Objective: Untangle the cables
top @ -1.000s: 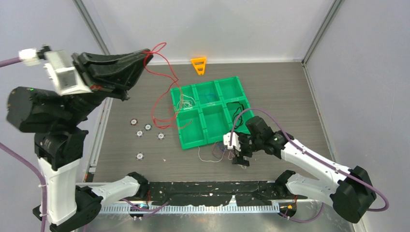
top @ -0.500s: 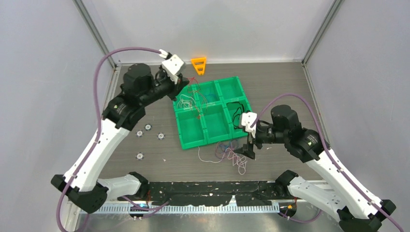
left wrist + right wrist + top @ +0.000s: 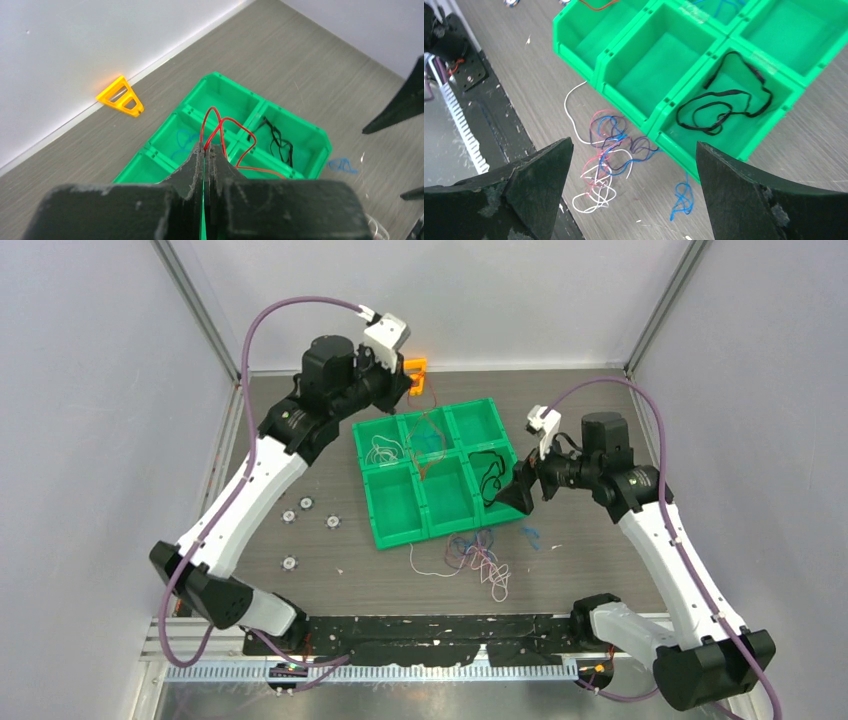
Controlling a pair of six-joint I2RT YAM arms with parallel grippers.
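The left tool [image 3: 206, 147] has its fingers pressed together on a thin red cable [image 3: 220, 131]. The cable rises from the fingertips in two narrow loops and trails down across the middle of the green tray [image 3: 400, 533]. The right tool [image 3: 634, 144] hangs with its fingers spread wide apart and nothing between them, above the near right corner of the tray.

The tray has six compartments in two rows of three and sits on the grey worktop [image 3: 600, 420]. A black cable [image 3: 724, 107] lies coiled in flat loops in the near right compartment. A white cable [image 3: 383, 452] lies in the far left one, and a faint blue cable [image 3: 182, 140] in the far middle one.

The tangle [image 3: 606, 155] rests on the worktop just in front of the tray's near edge. It is a loose knot of white, red, blue and purple strands, with one white end curving away to the left. A small blue cable [image 3: 681, 195] lies by itself to the right of the tangle, beside the tray's near right corner.

An orange triangular piece [image 3: 121, 96] sits by the far wall. Small round discs [image 3: 305, 504] lie left of the tray.
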